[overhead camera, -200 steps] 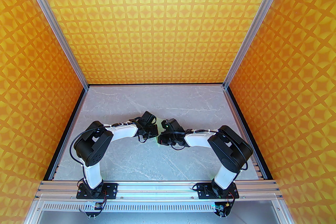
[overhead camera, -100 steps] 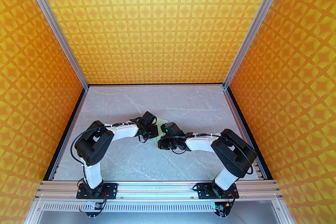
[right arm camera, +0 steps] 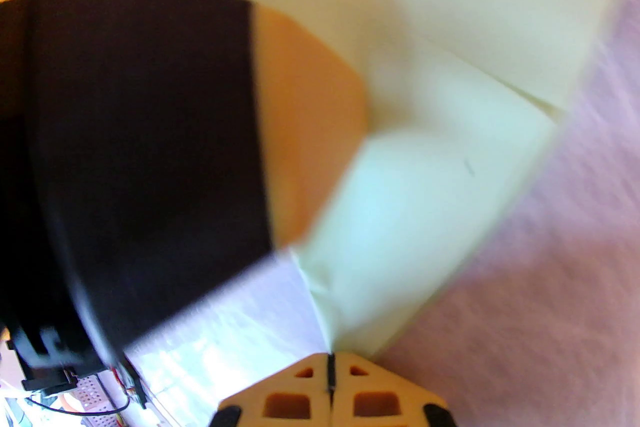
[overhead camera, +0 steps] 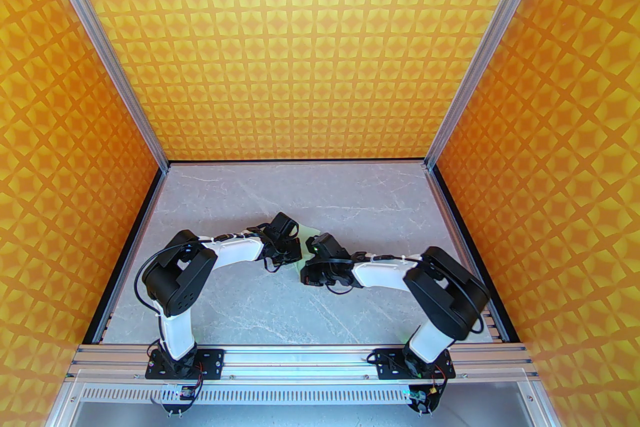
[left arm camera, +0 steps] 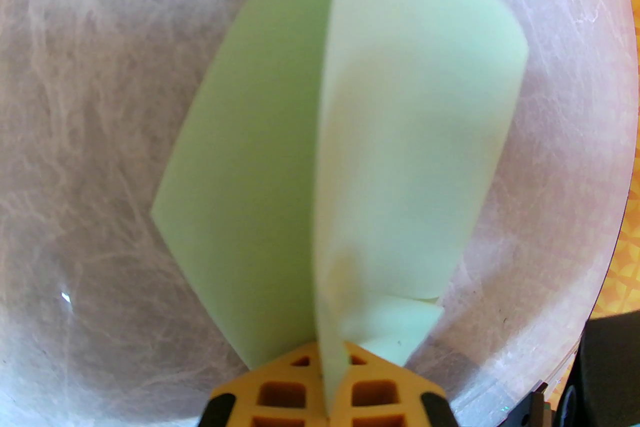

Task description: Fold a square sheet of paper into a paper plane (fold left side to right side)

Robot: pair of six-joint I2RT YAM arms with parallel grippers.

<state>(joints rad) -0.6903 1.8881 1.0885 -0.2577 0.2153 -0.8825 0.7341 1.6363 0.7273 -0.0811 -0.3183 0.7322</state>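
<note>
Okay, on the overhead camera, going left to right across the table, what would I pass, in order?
left arm's base → left gripper → sheet of paper → right gripper → right arm's base

Top view: sheet of paper (overhead camera: 305, 231) mostly hidden under both wrists, a few pale slivers peeking out; its shape and folds too small to tell.
Left wrist view: left end effector (left arm camera: 327, 365) cut off by bottom edge; paper's far tip cut by top edge; black part (left arm camera: 607, 365) in lower right corner cropped, unidentifiable.
Right wrist view: whole picture smeared; right end effector (right arm camera: 330, 360) cut by bottom edge; black-and-orange body (right arm camera: 150, 139) at left out of focus, cropped by left edge; paper creases soft.
</note>
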